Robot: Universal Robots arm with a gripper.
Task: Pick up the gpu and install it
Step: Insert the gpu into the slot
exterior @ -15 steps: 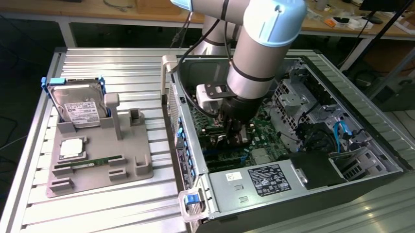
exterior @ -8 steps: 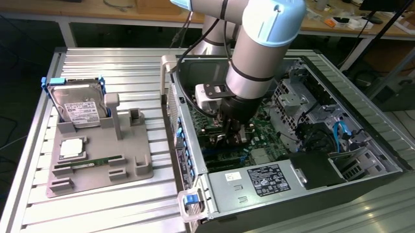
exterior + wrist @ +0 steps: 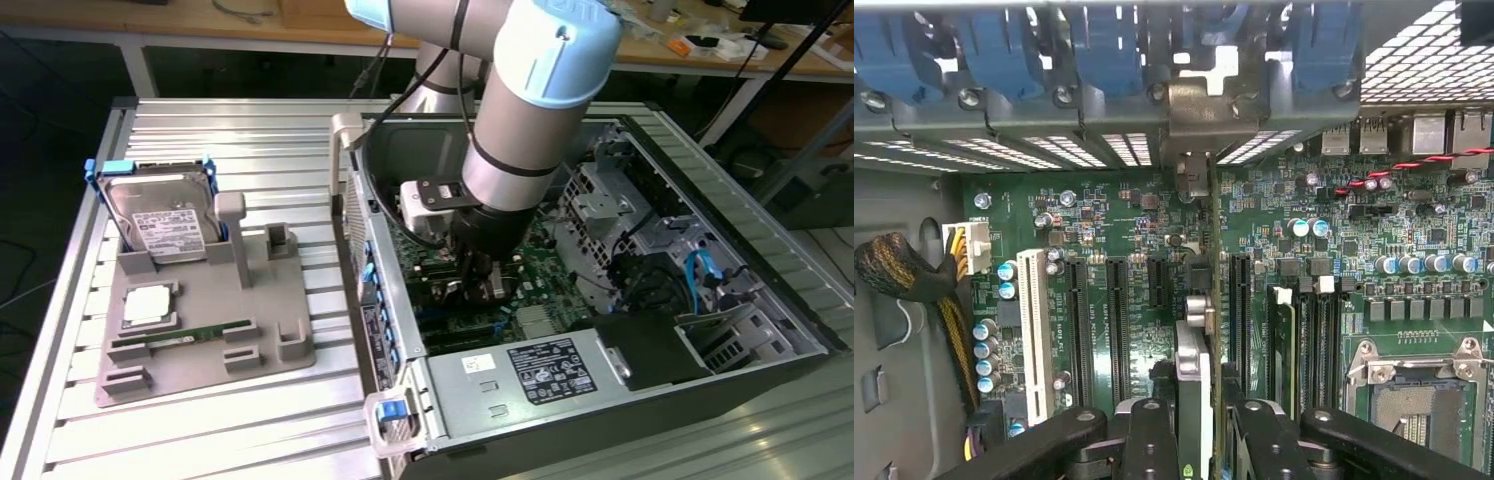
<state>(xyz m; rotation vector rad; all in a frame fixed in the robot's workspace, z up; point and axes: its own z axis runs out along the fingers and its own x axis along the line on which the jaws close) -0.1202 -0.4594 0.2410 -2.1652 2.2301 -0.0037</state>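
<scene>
Ribbed aluminium desk (image 3: 200, 440) fills the exterior view, with cluttered workbenches behind it. On the desk an open computer case (image 3: 747, 270) lies on its side, green motherboard (image 3: 541, 255) facing up. The robot arm (image 3: 534, 110) reaches down into the case, its claw (image 3: 470, 285) low over the motherboard's middle; from here the card it carries is hard to make out. A silver power supply (image 3: 534, 375) sits at the near end of the case and bears a white label whose print is too small to read. To the exterior view's left a grey parts holder (image 3: 200, 350) stands on the desk, carrying a silver hard drive (image 3: 163, 225) with an unreadable white label, a slim green memory stick (image 3: 187, 335) and a square processor (image 3: 144, 305).

From the wrist view, the claw (image 3: 1196, 425) is clamped on the gpu (image 3: 1194, 370), which stands edge-on between the black fingers (image 3: 1149, 435), directly over the motherboard (image 3: 1114, 230) among the black expansion slots (image 3: 1118, 330). Its silver bracket (image 3: 1192, 175) points toward the rear slot openings under the blue retention clips (image 3: 1104, 55). A white slot (image 3: 1034, 335) lies well to one side, an empty processor socket (image 3: 1419, 395) to the other. Board markings are too fine to read
</scene>
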